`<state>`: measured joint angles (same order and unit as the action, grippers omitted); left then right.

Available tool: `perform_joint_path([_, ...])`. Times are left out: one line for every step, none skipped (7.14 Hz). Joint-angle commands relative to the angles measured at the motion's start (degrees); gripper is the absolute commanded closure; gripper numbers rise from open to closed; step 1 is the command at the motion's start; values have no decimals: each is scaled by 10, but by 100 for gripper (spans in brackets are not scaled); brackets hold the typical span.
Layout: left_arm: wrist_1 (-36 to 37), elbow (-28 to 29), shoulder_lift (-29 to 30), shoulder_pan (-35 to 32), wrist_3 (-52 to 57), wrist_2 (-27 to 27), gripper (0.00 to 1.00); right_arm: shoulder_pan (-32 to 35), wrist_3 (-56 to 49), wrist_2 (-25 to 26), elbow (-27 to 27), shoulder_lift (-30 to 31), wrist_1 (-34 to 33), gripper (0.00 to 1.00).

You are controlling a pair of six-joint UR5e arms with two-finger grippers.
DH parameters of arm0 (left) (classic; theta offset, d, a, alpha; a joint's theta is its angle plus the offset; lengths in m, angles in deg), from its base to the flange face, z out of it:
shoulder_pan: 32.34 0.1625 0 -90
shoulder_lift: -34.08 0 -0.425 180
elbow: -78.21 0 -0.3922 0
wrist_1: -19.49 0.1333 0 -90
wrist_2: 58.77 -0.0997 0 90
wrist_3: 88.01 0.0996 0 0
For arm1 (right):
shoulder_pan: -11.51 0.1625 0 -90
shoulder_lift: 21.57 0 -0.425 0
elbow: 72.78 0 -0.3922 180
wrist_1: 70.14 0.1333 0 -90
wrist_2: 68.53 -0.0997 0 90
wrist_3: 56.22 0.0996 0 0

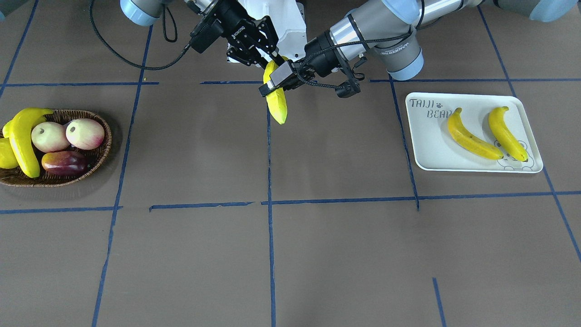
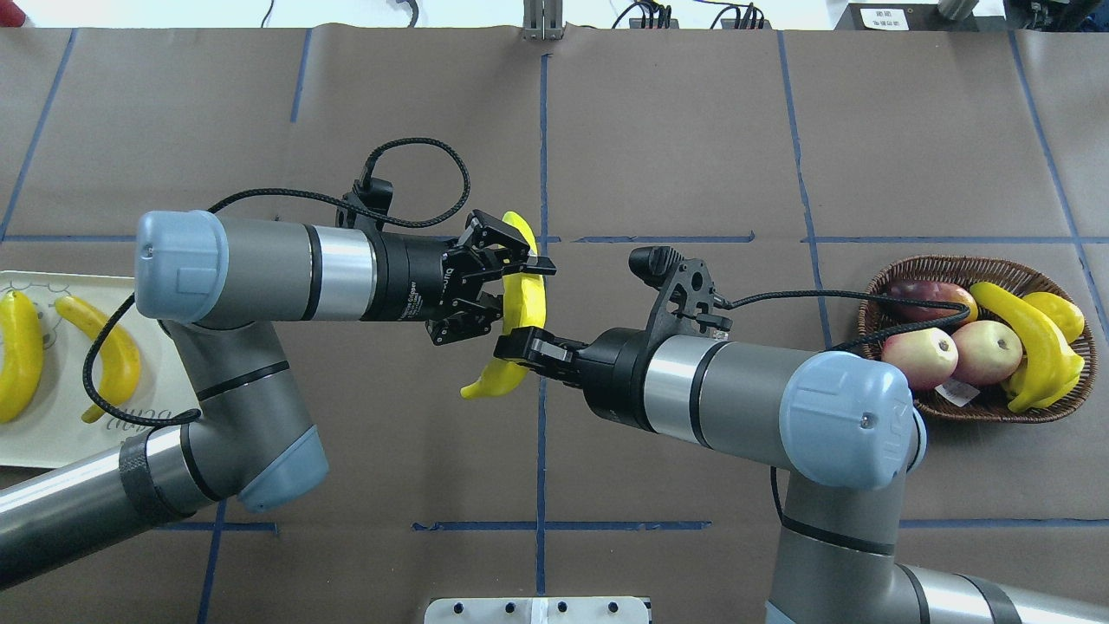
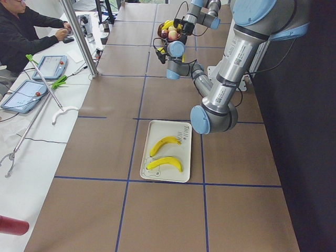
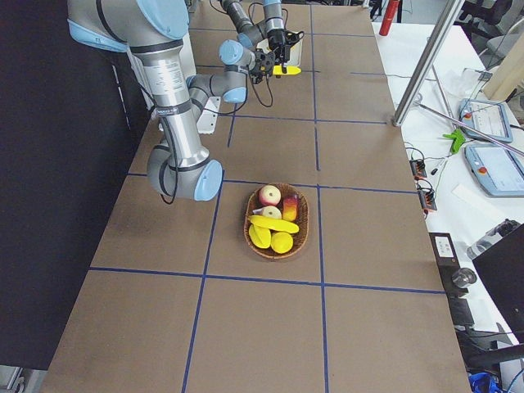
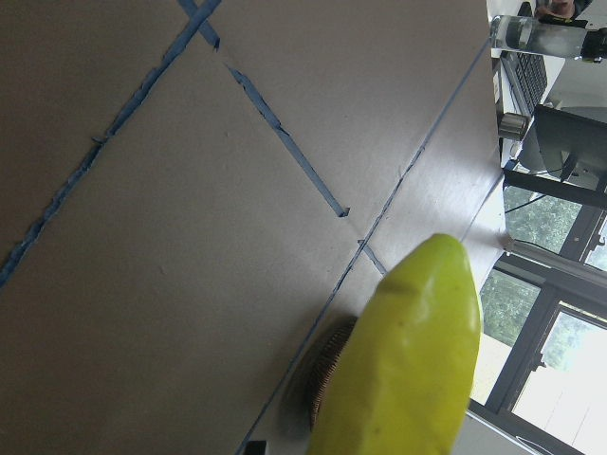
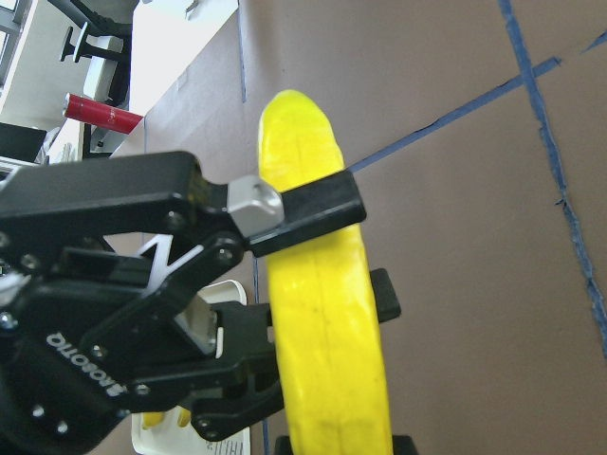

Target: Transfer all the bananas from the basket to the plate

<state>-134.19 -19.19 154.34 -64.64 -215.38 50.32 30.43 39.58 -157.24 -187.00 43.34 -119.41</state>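
Right gripper up close, pinching the held banana at the end nearer the robot. The fruit lies crosswise to both wrists, long axis pointing away from the robot. Just beyond, left gripper straddles it: one finger across its face, the other behind. Clamped or only bracketing, I can't tell. All mid-air, between basket and plate. Plate's farther off on the left arm's side, so that arm looks the one to carry.

L arm & R arm are held tip-to-tip; banana is clamped by R gripper, straddled by L gripper, contact unclear.
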Motion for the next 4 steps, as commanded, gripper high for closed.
perform_joint_path([2,1,-1,-5,0,1,100,2,-1,-1,-7,0,1,0])
perform_joint_path([3,1,-5,-6,0,1,100,3,-1,-2,-8,0,1,0])
perform_joint_path([4,4,-9,-10,5,1,100,7,-1,-6,-18,4,0,0])
perform_joint_path([4,6,-15,-21,29,4,100,16,-1,-17,-30,7,-1,0])
